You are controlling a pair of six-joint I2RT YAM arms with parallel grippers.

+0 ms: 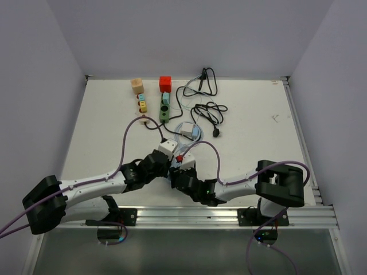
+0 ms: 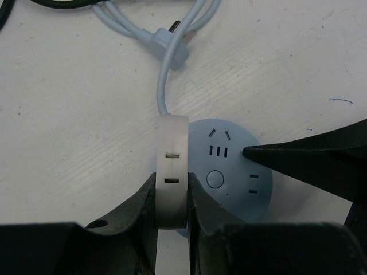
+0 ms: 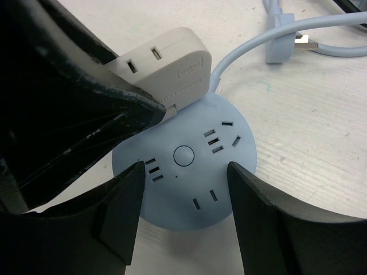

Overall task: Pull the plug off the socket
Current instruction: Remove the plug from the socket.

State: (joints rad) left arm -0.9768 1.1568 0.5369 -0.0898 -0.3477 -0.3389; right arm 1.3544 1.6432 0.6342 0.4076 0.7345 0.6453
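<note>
socket (image 2: 235, 172): near rim behind left tool (image 2: 172, 192) | plug (image 2: 172, 154): lower sides covered

Your two claws meet nose to nose. The left claw (image 1: 164, 153) has a white plug (image 1: 167, 146) at its tip, and the right claw (image 1: 183, 164) sits just beside it. Just beyond them lies a pale-blue cable bundle (image 1: 189, 130). Farther out are a black cable (image 1: 209, 112), a green strip (image 1: 164, 107) and a red block (image 1: 166, 83).

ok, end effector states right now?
Left end effector: closed on the white plug.
Right end effector: open, fingers over the blue socket.
</note>
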